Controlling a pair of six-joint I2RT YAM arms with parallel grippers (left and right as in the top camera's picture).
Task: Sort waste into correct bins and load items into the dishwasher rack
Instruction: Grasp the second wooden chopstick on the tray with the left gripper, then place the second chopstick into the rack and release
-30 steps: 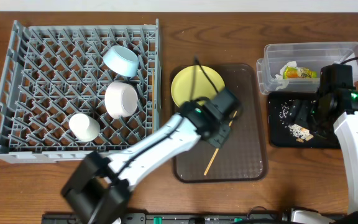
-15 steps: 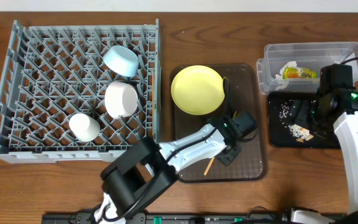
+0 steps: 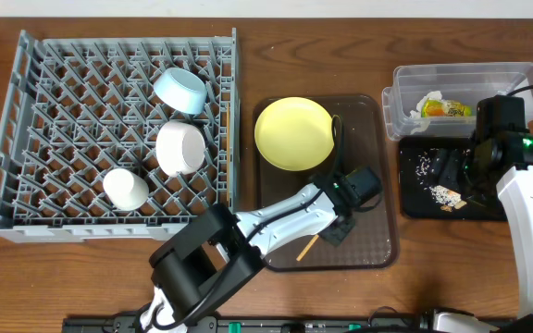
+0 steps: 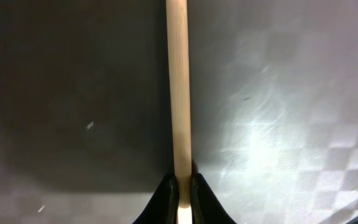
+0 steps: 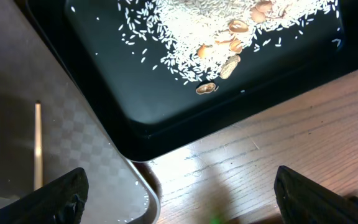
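L gripper (image 4: 180, 186) clenched on 1 chopstick (image 4: 178, 81), on brown tray (image 4: 278, 93) | R gripper (image 5: 182, 186) released, over black tray (image 5: 166, 124)

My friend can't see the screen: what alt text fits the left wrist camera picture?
A pale wooden chopstick runs straight up the frame, pinched near the bottom edge between the two dark fingertips of the left end effector. Under it lies the dark brown tray, its faint checkered texture catching glare at right.

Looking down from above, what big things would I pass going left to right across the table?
Grey dishwasher rack → brown tray → clear plastic tub.
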